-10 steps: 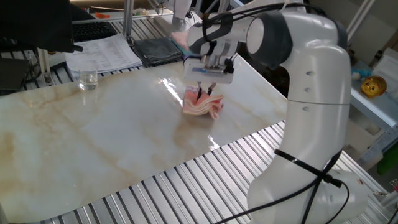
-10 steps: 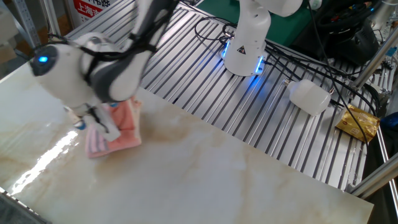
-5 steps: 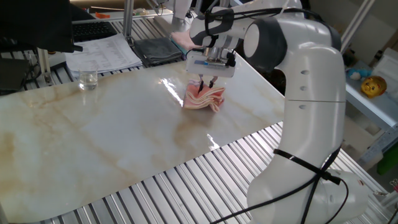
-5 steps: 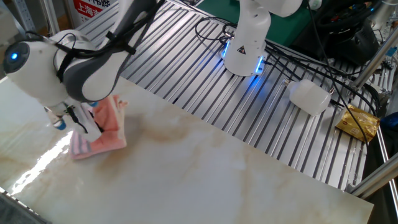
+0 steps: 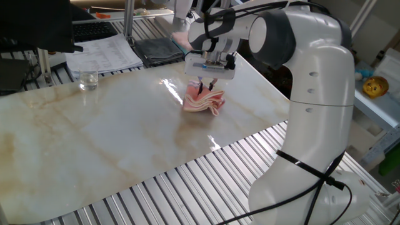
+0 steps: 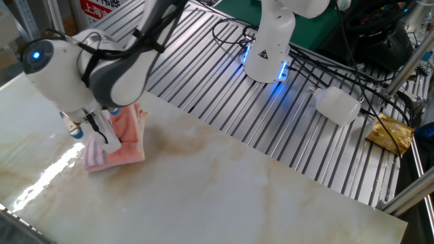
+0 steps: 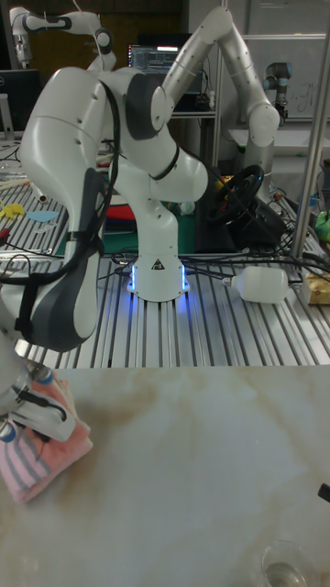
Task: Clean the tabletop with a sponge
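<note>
Since half a second ago: sponge (image 5: pixel 202 102) and gripper (image 5: pixel 206 87) shifted slightly toward frame centre in the other fixed view, a short return stroke. Fingers (image 6: pixel 102 135) pinching the sponge, pressed onto the desk's tabletop (image 5: pixel 112 134), centre-right of one fixed view. Progress, as judged: wiping underway in a small patch; most of the slab apparently unwiped.
</note>
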Robot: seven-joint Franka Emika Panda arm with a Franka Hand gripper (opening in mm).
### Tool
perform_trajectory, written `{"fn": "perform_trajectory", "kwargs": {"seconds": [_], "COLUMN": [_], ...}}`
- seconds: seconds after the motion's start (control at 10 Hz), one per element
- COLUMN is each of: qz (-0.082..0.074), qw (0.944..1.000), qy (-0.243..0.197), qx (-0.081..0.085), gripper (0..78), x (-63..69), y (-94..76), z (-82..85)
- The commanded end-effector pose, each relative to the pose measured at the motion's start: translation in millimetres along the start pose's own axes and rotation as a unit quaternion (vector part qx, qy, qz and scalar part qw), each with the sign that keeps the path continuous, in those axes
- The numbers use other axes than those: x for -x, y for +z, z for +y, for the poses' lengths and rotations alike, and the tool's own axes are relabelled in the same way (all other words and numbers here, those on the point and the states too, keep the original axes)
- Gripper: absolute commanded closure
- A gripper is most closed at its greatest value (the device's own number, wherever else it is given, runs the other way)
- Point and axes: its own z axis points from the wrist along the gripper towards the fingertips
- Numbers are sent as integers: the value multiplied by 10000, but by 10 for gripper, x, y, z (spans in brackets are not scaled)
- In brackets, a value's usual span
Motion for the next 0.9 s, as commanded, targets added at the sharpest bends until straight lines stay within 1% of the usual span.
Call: {"fn": "perform_trajectory", "kwargs": {"seconds": [0.1,0.2,0.3,0.4,0.5,0.6,0.7,0.9], "qz": [82,164,179,185,280,286,330,383], "qw": [9999,9997,9996,9996,9993,9992,9990,9986], "qy": [84,172,194,199,213,217,251,306], "qx": [-115,-87,-41,-28,136,147,168,194], "gripper": [764,764,764,764,764,764,764,764], "x": [2,-107,-215,-246,-396,-420,-523,-683], "y": [-10,85,167,185,237,243,262,313], "z": [-4,-27,-54,-65,-136,-148,-184,-192]}}
